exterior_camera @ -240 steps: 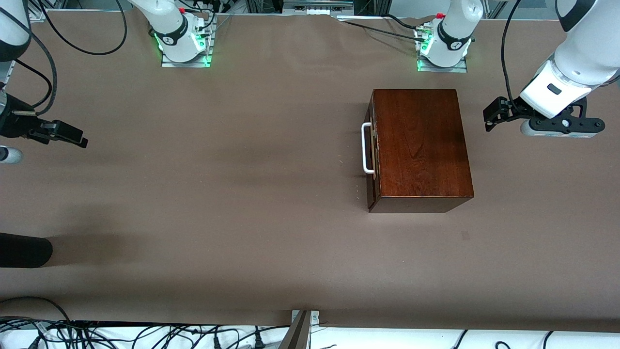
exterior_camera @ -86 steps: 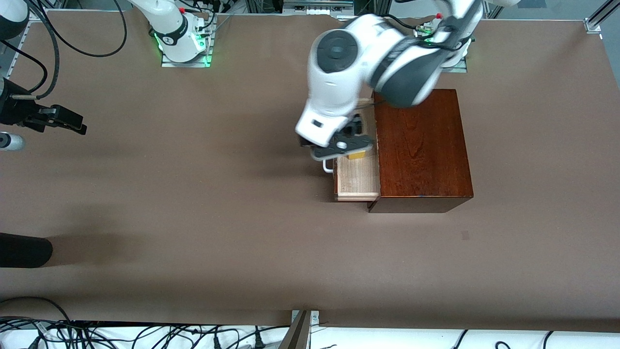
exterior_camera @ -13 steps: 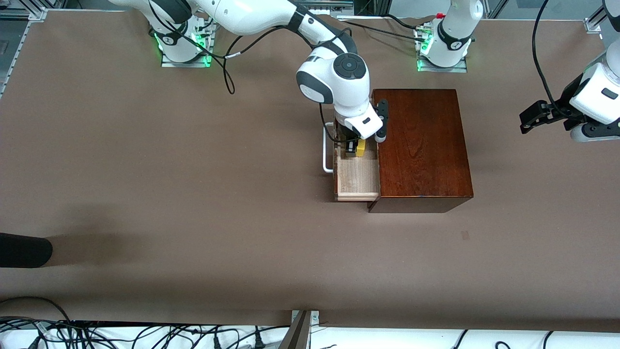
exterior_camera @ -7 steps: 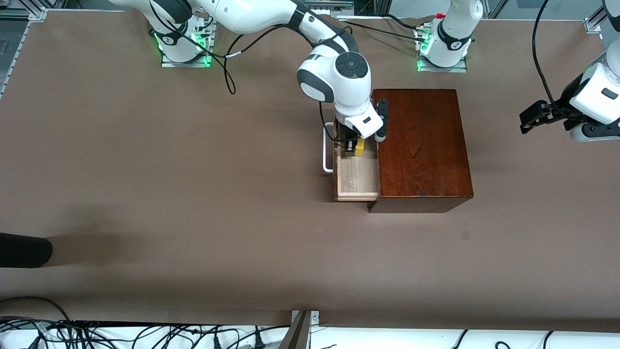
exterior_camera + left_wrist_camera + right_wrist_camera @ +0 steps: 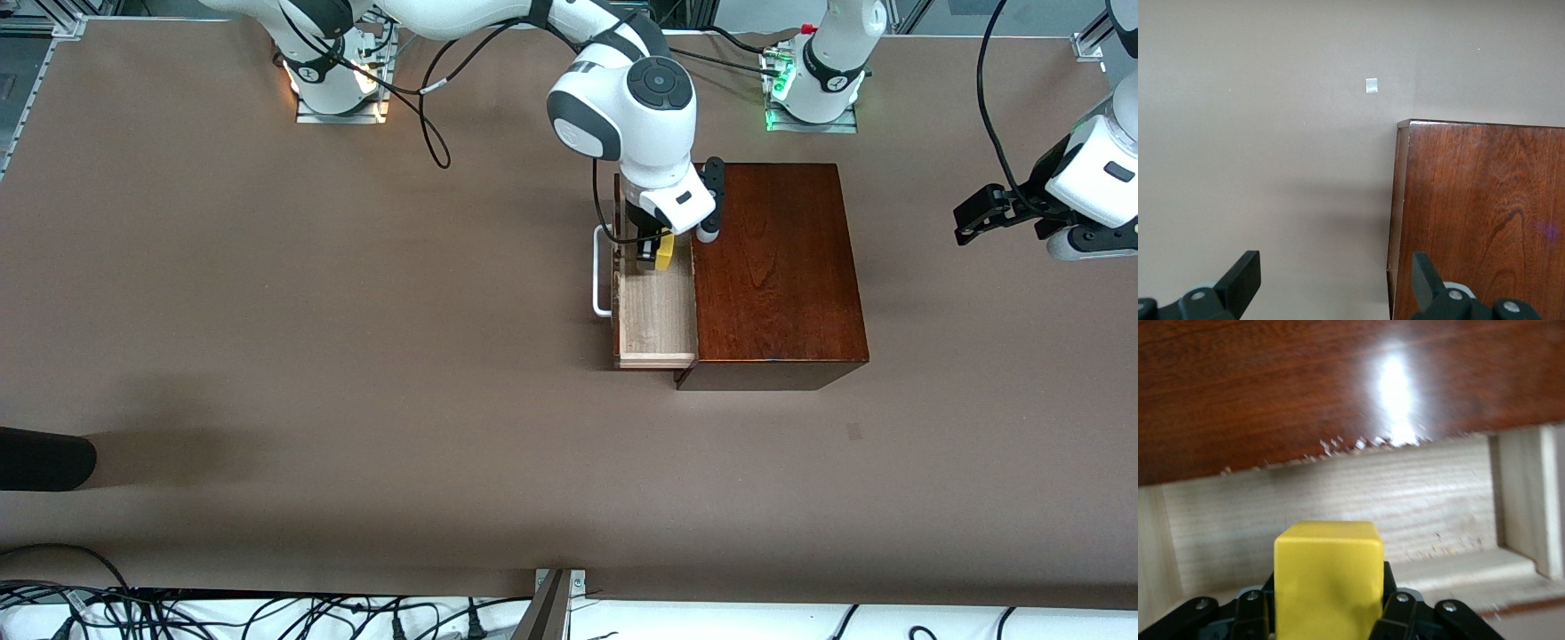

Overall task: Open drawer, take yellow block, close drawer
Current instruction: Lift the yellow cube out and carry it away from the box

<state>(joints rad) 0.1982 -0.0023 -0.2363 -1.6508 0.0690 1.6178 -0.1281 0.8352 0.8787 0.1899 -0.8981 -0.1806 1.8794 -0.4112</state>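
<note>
The drawer (image 5: 656, 320) stands pulled out of the reddish-brown wooden box (image 5: 772, 267), with its white handle (image 5: 599, 271) toward the right arm's end of the table. My right gripper (image 5: 655, 252) is shut on the yellow block (image 5: 664, 251) and holds it just above the open drawer. In the right wrist view the block (image 5: 1328, 577) fills the space between the fingers, with the pale drawer lining (image 5: 1338, 500) below the box's edge. My left gripper (image 5: 973, 216) is open and waits over the table at the left arm's end; its wrist view shows the box's corner (image 5: 1478, 213).
A small pale mark (image 5: 1371, 85) lies on the brown table (image 5: 356, 356) near the box. A dark object (image 5: 44, 458) juts in at the table's edge at the right arm's end. Cables hang along the edge nearest the front camera.
My right gripper has lifted the yellow block up out of the drawer and moved a little toward the robots' bases. The left arm now holds still.
</note>
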